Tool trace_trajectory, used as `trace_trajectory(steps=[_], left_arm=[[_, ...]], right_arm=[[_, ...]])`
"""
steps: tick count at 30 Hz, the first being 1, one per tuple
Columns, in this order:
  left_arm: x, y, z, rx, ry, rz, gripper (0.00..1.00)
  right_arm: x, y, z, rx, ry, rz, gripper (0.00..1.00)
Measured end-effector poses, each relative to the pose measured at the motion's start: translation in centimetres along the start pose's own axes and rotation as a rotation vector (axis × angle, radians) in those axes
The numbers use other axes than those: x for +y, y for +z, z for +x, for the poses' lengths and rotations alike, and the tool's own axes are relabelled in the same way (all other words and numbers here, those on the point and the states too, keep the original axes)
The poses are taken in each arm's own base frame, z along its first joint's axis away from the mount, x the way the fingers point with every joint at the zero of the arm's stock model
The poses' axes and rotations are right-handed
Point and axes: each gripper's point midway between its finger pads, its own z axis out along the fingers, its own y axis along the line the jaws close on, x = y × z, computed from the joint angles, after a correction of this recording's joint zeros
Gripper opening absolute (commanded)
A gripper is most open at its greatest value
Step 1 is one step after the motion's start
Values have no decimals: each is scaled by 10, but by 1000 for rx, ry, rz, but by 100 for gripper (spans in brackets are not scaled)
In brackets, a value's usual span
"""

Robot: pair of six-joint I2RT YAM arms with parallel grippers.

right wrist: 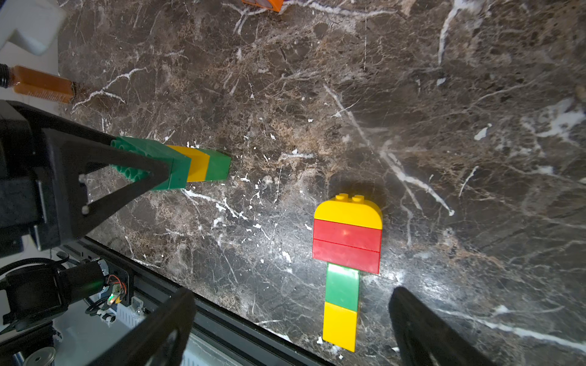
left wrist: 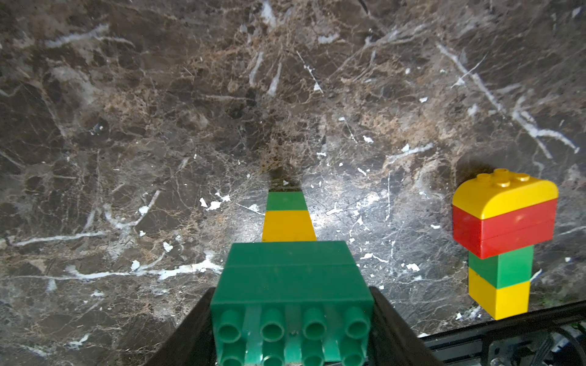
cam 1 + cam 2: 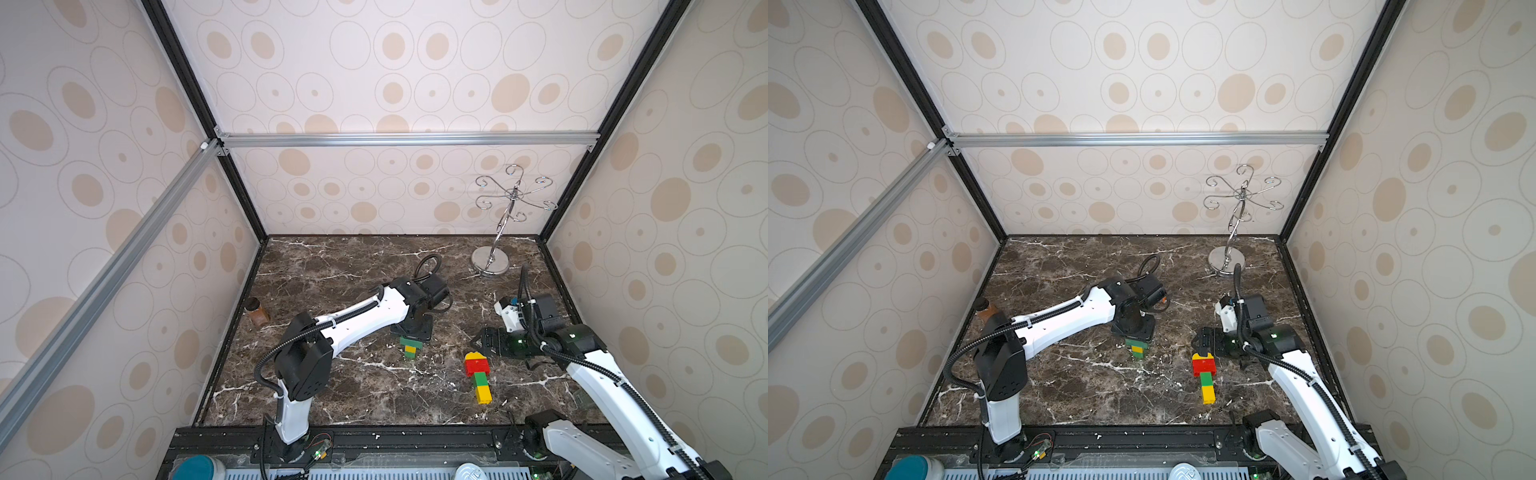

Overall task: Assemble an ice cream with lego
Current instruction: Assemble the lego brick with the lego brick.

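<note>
My left gripper (image 3: 410,337) (image 2: 291,320) points down over the middle of the table, shut on a wide green lego block (image 2: 291,275). That block tops a narrow yellow-and-green stem (image 3: 410,351) (image 1: 203,164) whose foot is at the marble. To the right a built lego ice cream (image 3: 478,376) (image 3: 1204,374) (image 2: 504,240) (image 1: 347,253) lies flat: yellow dome, two red bricks, then a green and a yellow brick. My right gripper (image 3: 474,341) (image 1: 291,320) hovers open just behind its dome end, with nothing between the fingers (image 1: 428,332). The corner of an orange piece (image 1: 263,3) shows in the right wrist view.
A brown jar (image 3: 257,311) (image 3: 986,309) stands by the left wall. A chrome hook stand (image 3: 490,262) (image 3: 1225,262) rises at the back right. A black rail (image 3: 395,436) runs along the table's front edge, and patterned walls close in the other three sides.
</note>
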Motion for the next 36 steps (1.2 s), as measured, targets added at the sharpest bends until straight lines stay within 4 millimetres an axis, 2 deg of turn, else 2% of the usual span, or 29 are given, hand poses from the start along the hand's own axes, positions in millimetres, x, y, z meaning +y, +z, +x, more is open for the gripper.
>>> trace_trajectory(steps=[9,20,26,32,36], left_arm=[[-2,-6,-5,6,-36,-1,54],[-1,-7,-2,-11,-68,12,63],[-1,-7,-3,-20,-77,19,71],[5,31,10,62,-81,-46,80],[6,37,12,73,-77,-57,88]], right_arm=[[0,0,0,0,0,0,98],[0,0,0,0,0,0,98],[0,0,0,0,0,0,98],[0,0,0,0,0,0,98],[0,0,0,0,0,0,98]])
